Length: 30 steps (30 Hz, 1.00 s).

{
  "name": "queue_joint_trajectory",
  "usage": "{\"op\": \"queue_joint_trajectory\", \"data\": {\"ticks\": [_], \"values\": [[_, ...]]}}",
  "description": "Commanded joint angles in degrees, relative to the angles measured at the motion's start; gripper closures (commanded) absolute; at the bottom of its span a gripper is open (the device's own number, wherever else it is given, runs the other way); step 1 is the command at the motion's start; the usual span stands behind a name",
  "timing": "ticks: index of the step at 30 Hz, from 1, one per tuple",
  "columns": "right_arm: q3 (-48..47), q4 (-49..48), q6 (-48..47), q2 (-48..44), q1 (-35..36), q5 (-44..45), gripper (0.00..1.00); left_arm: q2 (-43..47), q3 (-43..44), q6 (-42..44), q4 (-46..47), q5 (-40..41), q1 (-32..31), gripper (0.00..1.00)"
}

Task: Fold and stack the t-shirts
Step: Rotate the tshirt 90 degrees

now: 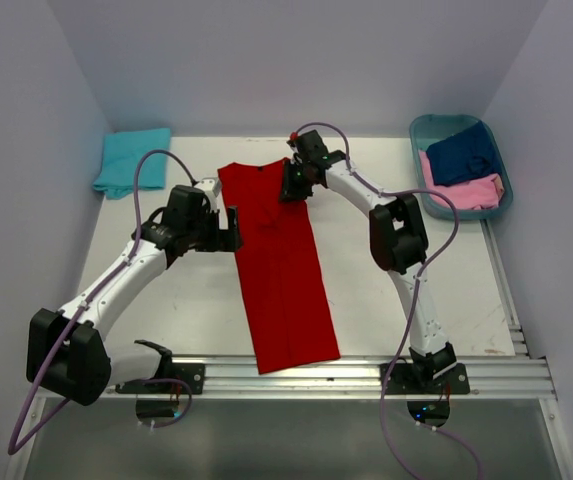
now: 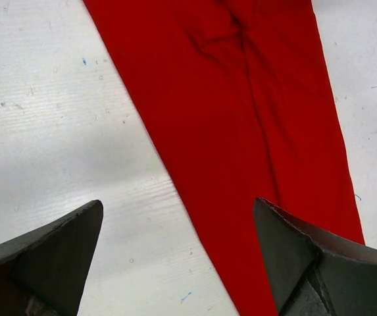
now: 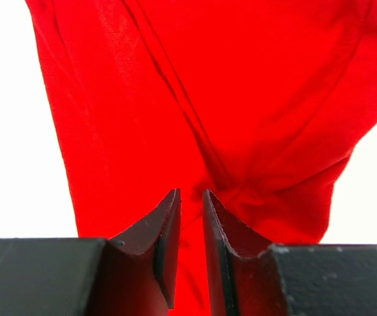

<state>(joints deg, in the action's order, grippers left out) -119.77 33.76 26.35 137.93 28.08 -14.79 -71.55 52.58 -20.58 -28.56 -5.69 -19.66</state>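
The turquoise t-shirt (image 1: 132, 162) lies far left, the left gripper (image 1: 234, 228) gapes wide at the left edge of the central red t-shirt (image 1: 284, 280), the right gripper (image 1: 291, 186) is slightly open over its far end, and the navy t-shirt (image 1: 464, 153) and pink t-shirt (image 1: 466, 193) sit in the basket (image 1: 415, 140).

Left gripper (image 2: 178, 214) wide apart, right gripper (image 3: 191, 194) nearly closed, both arms outstretched.

You find nothing to read here: no text, label, brand or number, even on the red t-shirt (image 1: 281, 270).
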Motion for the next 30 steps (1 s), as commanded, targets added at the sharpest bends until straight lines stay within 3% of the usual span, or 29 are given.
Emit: {"op": "queue_joint_trajectory", "data": {"ticks": [1,14,23,30], "values": [[-1.17,-0.97,0.98,-1.26,0.22,-2.7,0.76,1.41,-0.9,-0.87,1.57,0.95,-0.2,0.0],[-1.87,0.08,-0.33,0.5,0.49,1.25,0.65,2.12,-1.34,-0.78,1.4,1.47,-0.2,0.0],[-1.88,-0.18,-0.25,1.99,1.37,0.55,0.73,2.55,-1.42,-0.78,1.14,1.56,-0.2,0.0],[-1.61,-0.01,-0.6,1.56,1.72,1.77,0.73,2.73,-1.51,-0.78,1.05,1.56,-0.2,0.0]]}}
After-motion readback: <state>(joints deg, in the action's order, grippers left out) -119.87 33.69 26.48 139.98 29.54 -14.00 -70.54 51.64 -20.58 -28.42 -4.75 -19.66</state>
